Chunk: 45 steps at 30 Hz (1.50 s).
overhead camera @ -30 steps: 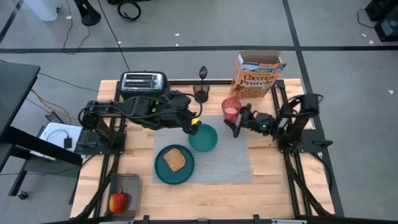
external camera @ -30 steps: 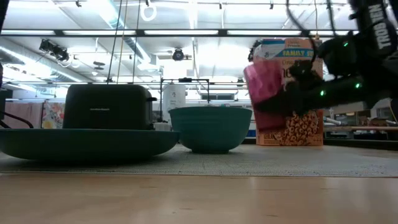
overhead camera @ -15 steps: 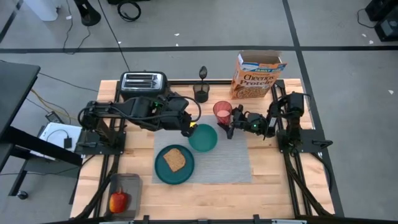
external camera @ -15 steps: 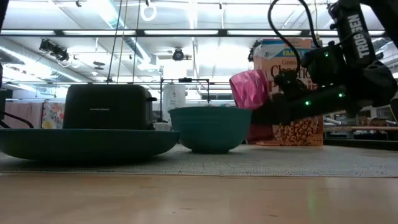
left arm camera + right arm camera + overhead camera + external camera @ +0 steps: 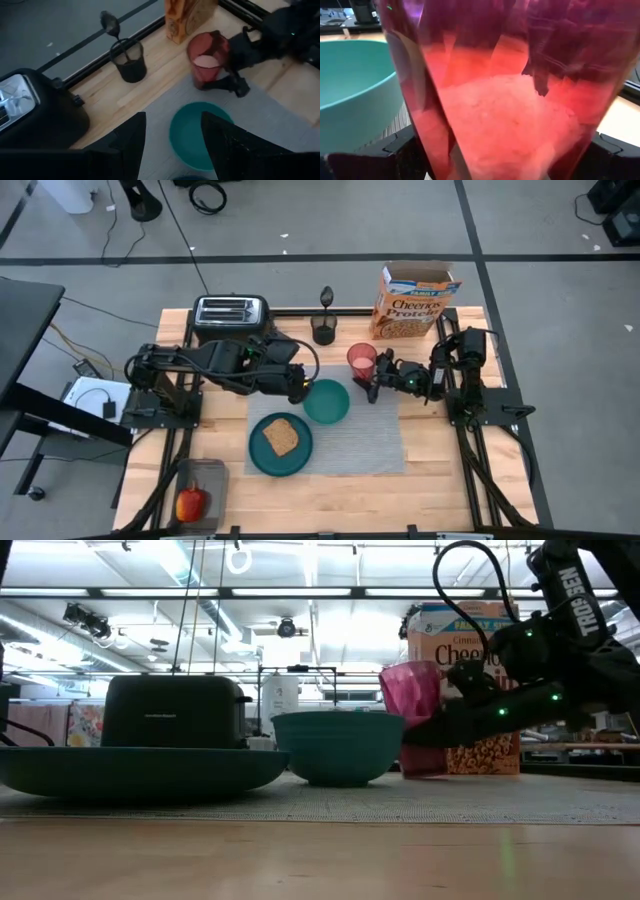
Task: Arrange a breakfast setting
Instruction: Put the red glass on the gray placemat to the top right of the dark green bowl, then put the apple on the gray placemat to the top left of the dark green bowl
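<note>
Right gripper [image 5: 373, 383]: centre-right of the high view, at the mat's top edge. We see its fingers spread wide around the pink cup [image 5: 361, 360], one on each side; cup upright, base down at the mat.
Left gripper [image 5: 297, 387]: centre of the high view, just left of the bowl. We see both fingers [image 5: 127, 140] parted with nothing between them, bowl below.
Placemat [image 5: 375, 440]: grey, centre of the table.
Bowl [image 5: 326, 402]: teal, on the mat's upper middle, just left of the cup.
Plate [image 5: 256, 452]: teal, lower left of the mat, toast slice [image 5: 281, 437] on it.
Cheerios box [image 5: 412, 301]: upright, table's top edge, right of centre.
Apple [image 5: 190, 503]: lower left corner of the table, in a small tray.
Toaster [image 5: 230, 311]: top left of the table.
Black cup [image 5: 323, 328]: top centre, we see a spoon [image 5: 326, 298] standing in it.
</note>
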### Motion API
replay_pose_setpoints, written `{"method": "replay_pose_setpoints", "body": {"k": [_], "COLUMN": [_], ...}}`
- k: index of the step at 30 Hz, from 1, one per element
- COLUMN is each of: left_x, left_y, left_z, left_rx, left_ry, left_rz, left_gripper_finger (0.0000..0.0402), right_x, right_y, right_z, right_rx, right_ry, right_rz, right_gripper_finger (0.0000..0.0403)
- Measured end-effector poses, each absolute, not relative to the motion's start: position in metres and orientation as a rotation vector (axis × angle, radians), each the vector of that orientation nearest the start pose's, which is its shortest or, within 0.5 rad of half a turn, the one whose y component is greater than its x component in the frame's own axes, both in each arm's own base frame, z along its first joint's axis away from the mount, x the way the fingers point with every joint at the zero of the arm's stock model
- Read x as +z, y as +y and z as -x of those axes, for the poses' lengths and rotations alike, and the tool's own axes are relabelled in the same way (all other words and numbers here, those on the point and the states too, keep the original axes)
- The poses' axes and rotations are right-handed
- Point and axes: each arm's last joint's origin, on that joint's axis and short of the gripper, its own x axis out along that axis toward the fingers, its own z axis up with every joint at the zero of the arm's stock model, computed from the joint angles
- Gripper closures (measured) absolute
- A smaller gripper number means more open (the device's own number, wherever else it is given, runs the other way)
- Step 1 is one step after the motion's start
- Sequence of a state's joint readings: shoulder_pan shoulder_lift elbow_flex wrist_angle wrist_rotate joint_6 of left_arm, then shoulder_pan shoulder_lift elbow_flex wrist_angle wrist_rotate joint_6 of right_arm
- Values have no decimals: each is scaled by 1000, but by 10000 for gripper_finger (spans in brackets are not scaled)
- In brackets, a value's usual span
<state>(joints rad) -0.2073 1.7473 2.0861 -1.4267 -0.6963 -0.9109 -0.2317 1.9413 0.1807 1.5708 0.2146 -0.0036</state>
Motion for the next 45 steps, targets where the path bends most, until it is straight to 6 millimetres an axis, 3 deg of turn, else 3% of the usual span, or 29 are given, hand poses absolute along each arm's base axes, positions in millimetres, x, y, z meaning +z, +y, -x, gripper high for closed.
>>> {"method": "replay_pose_setpoints", "body": {"k": [11, 26, 33, 45], "left_x": [421, 419, 420, 421], "left_y": [-47, -45, -34, -14], "left_z": [-314, -311, -309, -309], "left_rx": [834, 868, 881, 789], "left_ry": [706, 723, 747, 856], "left_rz": [330, 324, 353, 428], "left_gripper_finger": [205, 205, 205, 205], "right_x": [79, 74, 80, 81], "right_y": [-55, -49, -37, -26], "right_z": [-205, -189, -173, -168], "right_rx": [-445, -438, -407, -411], "right_ry": [215, 269, 257, 357], "right_rz": [-2, -45, -84, -189], "right_gripper_finger": [42, 5, 5, 5]}}
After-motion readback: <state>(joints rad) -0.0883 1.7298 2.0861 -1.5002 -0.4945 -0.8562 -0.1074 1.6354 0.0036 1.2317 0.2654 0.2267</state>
